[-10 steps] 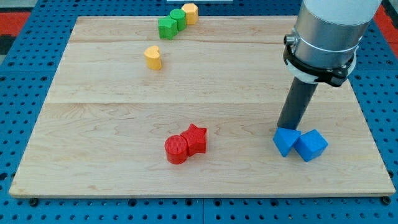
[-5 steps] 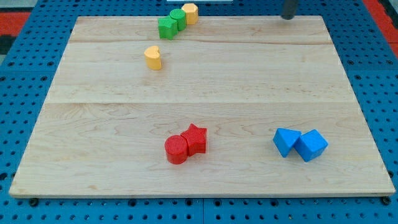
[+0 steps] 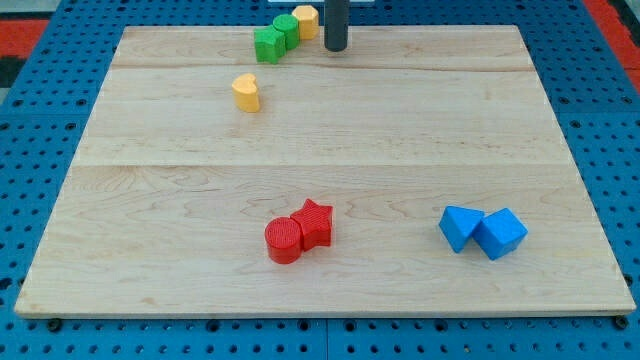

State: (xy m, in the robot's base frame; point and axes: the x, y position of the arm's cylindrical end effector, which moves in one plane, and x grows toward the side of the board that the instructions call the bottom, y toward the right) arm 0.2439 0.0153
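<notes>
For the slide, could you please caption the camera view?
My tip beside the yellow block at the wooden board's top edge.

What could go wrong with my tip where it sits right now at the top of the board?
1. My tip stands just to the view's right of the yellow block, which sits at the board's top edge; a push upward could send it off.
2. The yellow block adjoins the green blocks, so a leftward nudge would likely move the whole cluster.

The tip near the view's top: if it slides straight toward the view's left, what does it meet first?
Probably the yellow block, just left of my tip; the two green blocks lie beyond. Depth is unclear.
</notes>
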